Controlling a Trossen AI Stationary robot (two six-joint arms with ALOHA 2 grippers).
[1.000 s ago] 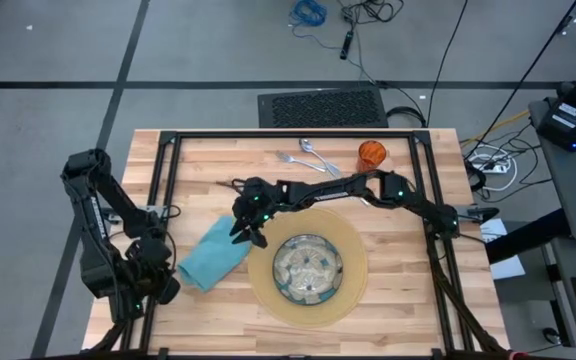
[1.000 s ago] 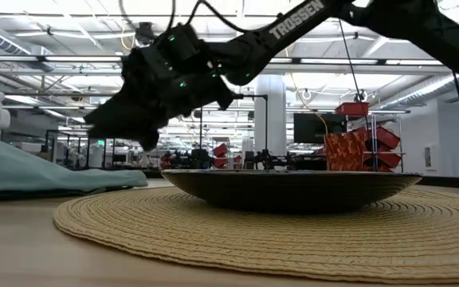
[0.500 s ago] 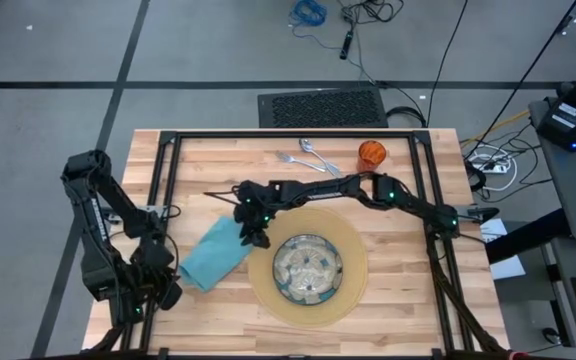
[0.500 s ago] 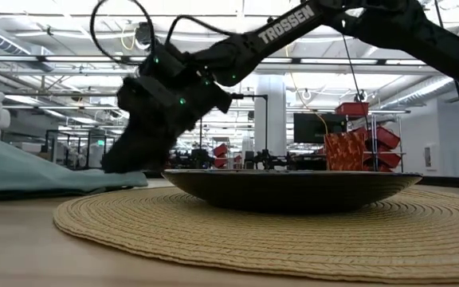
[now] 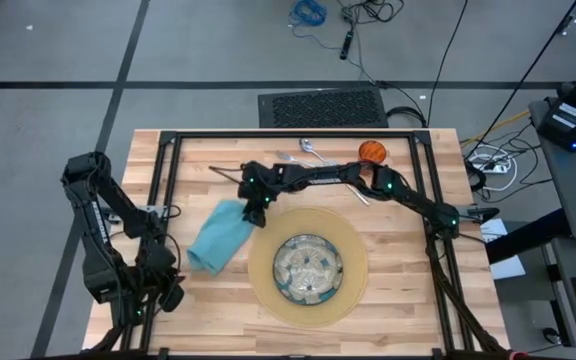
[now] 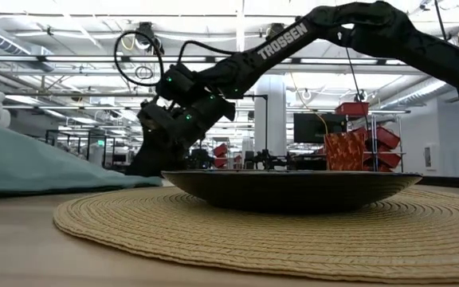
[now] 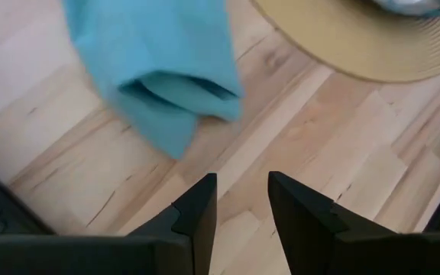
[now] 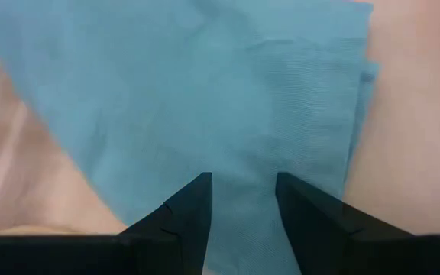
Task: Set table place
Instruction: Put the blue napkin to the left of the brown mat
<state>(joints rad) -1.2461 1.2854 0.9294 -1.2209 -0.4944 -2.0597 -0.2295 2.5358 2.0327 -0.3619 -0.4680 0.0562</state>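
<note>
Two grippers parted: right gripper (image 5: pixel 260 212) grasping teal napkin (image 5: pixel 217 234) left of mat (image 5: pixel 353 290); left gripper (image 7: pixel 242 205) idle. Napkin step; next, straighten on surface (image 5: pixel 408 290).

Grey floor (image 5: pixel 58 60) with dark seam lines, loose cables (image 5: pixel 363 15), black floor mat (image 5: pixel 322 107)
</note>
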